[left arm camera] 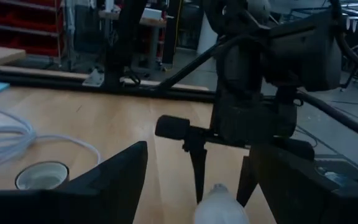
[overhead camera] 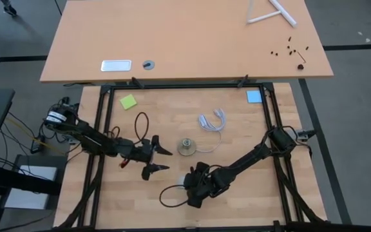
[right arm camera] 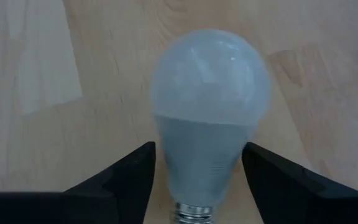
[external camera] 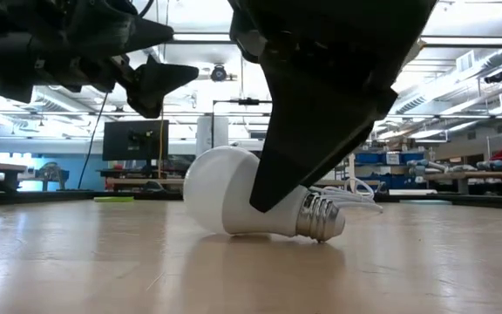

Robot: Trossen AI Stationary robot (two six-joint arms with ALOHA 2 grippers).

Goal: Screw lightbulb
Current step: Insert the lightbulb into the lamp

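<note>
The lightbulb (right arm camera: 210,118) is white and frosted, pear-shaped, with a ribbed metal screw end, lying on its side on the wooden counter (overhead camera: 250,187) at lower centre of the high view. The right tool (right arm camera: 197,171) straddles its neck, fingers (right arm camera: 120,177) spread, not pinching. From above, the arm hides nearly all of the lightbulb. The left tool (overhead camera: 158,159) hovers spread, left of the socket (overhead camera: 186,147).
</note>
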